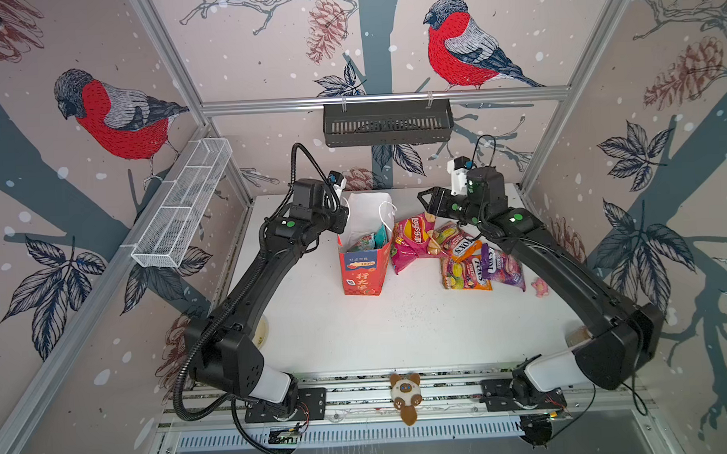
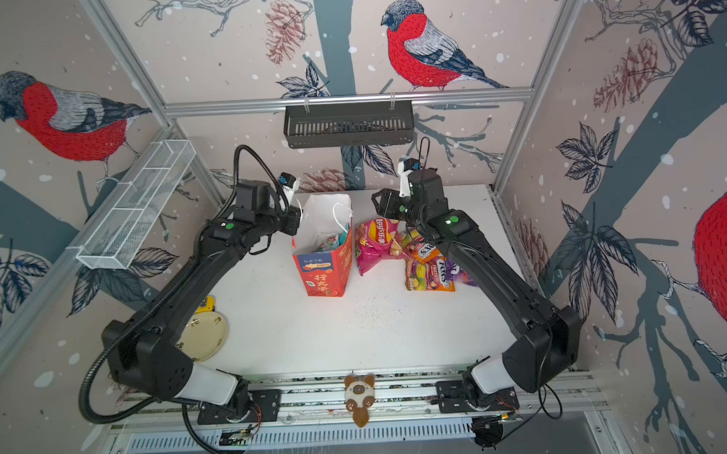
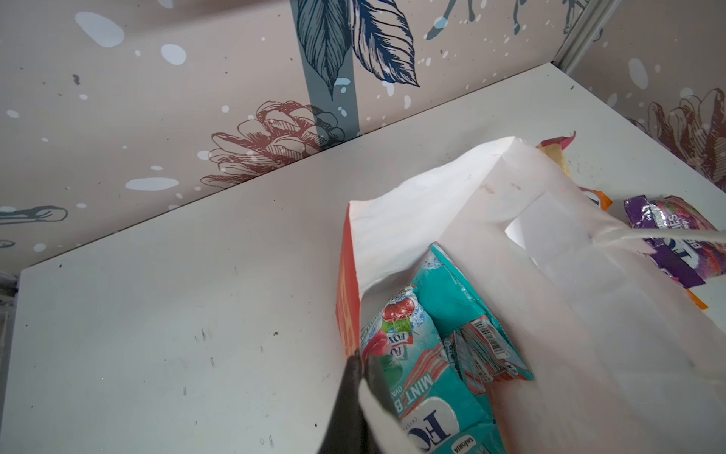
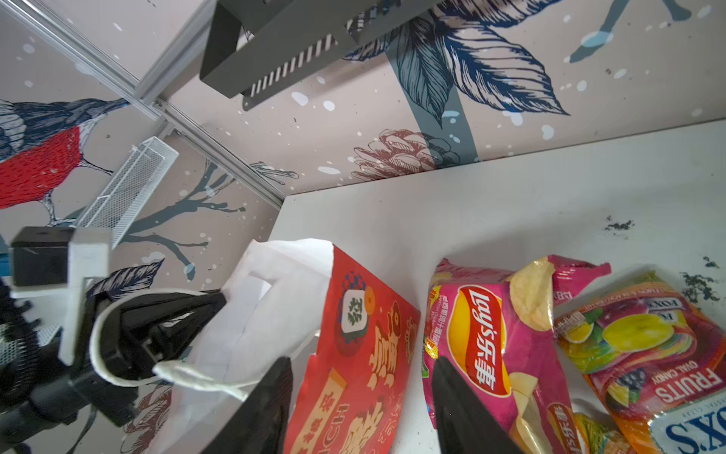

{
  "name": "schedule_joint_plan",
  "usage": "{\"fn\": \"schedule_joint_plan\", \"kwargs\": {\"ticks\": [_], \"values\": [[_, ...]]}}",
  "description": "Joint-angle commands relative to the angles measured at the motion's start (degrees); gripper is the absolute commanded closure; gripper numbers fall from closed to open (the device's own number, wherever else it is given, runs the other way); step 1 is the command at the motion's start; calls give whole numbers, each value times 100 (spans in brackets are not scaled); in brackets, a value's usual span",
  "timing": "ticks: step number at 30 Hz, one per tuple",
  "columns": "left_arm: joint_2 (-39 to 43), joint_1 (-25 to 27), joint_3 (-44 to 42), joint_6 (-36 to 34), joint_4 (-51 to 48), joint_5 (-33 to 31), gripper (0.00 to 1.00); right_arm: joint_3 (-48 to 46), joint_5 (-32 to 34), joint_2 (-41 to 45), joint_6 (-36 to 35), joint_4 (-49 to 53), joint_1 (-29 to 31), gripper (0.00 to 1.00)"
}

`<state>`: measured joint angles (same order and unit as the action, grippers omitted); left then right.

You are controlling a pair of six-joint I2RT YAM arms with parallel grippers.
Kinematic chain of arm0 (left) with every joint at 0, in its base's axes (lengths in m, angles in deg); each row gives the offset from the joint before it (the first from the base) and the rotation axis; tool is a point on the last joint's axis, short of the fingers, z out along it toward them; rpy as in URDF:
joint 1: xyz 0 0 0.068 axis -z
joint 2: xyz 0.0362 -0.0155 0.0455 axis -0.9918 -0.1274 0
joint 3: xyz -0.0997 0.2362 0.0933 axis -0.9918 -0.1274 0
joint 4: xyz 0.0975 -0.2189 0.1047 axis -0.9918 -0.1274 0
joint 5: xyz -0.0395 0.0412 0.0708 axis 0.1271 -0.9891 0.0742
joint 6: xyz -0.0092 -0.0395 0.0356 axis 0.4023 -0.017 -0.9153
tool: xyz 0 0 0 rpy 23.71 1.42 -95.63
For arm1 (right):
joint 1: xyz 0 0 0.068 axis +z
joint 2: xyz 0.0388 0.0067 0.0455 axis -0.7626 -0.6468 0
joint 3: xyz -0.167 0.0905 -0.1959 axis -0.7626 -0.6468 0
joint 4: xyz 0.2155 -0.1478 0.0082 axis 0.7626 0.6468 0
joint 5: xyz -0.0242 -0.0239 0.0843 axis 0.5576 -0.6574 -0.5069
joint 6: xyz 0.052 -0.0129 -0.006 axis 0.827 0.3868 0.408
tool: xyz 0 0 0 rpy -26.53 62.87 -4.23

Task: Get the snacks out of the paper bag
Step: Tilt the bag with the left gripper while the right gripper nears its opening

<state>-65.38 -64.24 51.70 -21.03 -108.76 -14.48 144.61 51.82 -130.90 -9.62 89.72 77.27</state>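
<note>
White bench is topped by a tall red paper gift bag, its rim pinched by the left hand, teal candy packets inside. The half-open right hand is held empty beside it.

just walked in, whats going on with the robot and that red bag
Two arms are emptying snacks out of a red paper bag. The left end effector is shut on the bag's rim, keeping it upright and open. The right end effector hangs open near the bag's mouth, holding nothing. Teal packets sit inside the bag, while the pink Lay's bag, orange packets and a purple packet lie on the table beside it.
</note>
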Motion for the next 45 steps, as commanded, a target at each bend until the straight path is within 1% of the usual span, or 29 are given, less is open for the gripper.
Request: {"fn": "schedule_joint_plan", "kwargs": {"ticks": [1,3,5,7,10,12,19,25,27,30,32,37,42,45], "values": [[-116,-24,298,-705,145,291,100,264,21,-55,-273,132,25,42],[-252,-23,517,-903,66,413,100,412,-50,-147,-310,186,90,42],[-378,-21,742,-1032,-75,680,100,488,-36,-177,-358,187,184,42],[-424,-24,779,-1059,-56,920,100,527,-8,-189,-387,135,237,42],[-427,-18,749,-1158,5,1163,100,708,-132,-304,-436,185,243,42],[-424,-21,783,-1286,21,1068,100,871,-218,-445,-493,266,283,42],[-420,-20,976,-1634,79,325,100,1212,-460,-895,-573,352,510,42],[-475,-16,1083,-1687,89,316,100,1249,-635,-1087,-576,452,669,43],[-460,-8,1065,-1701,84,302,100,1165,-707,-1071,-557,452,707,43],[-402,58,1060,-1622,-18,474,100,992,-786,-1026,-506,498,843,43],[-282,233,874,-1604,6,495,100,815,-740,-954,-465,501,963,45],[-55,808,434,-1543,78,210,100,254,-686,-707,-245,327,1179,50],[283,992,-62,-1077,632,207,100,-293,-545,-503,-8,287,1288,57],[400,1015,-161,-665,810,-3,100,-789,-261,-272,73,337,1476,57]]}}
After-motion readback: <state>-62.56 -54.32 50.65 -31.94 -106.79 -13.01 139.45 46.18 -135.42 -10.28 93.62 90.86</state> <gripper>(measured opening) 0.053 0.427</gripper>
